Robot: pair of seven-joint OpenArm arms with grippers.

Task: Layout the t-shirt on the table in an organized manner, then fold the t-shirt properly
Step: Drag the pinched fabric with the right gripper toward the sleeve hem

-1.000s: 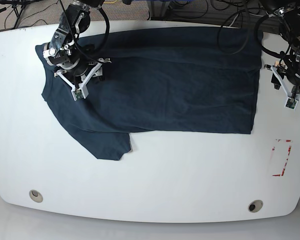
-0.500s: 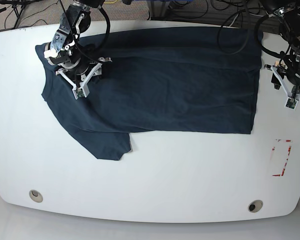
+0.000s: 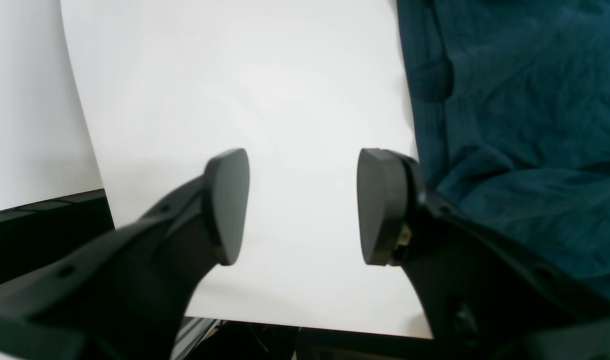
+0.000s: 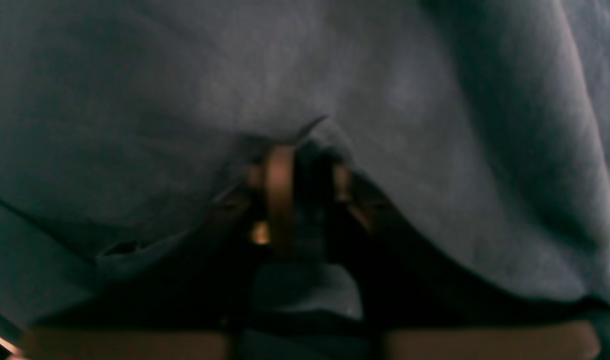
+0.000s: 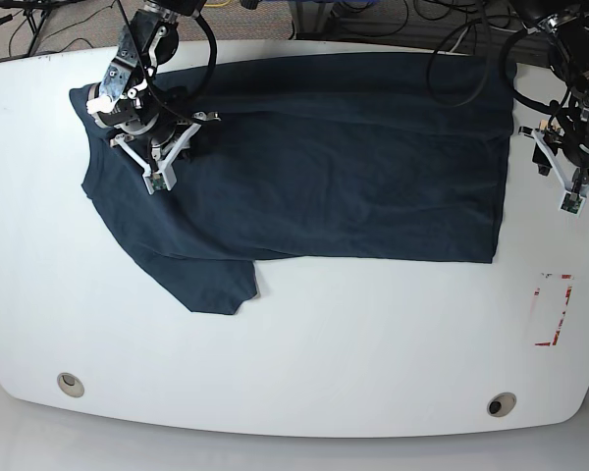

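Note:
The dark navy t-shirt (image 5: 353,157) lies spread across the far half of the white table (image 5: 324,343), one sleeve pointing toward the front left. My right gripper (image 5: 162,157) rests on the shirt near its left shoulder. In the right wrist view that gripper (image 4: 309,160) is shut, with a puckered fold of t-shirt (image 4: 135,75) pinched between its fingers. My left gripper (image 5: 564,177) hovers just off the shirt's right edge. In the left wrist view it (image 3: 303,205) is open above bare table (image 3: 260,75), with the t-shirt (image 3: 524,100) to its right.
A red-white tape rectangle (image 5: 553,309) marks the table at the right. Two grey grommet holes (image 5: 70,384) (image 5: 502,404) sit near the front edge. Cables hang beyond the far edge. The table's edge runs close below the left gripper in the left wrist view.
My right gripper has stayed in nearly the same spot on the shirt's left shoulder. The left arm has not moved.

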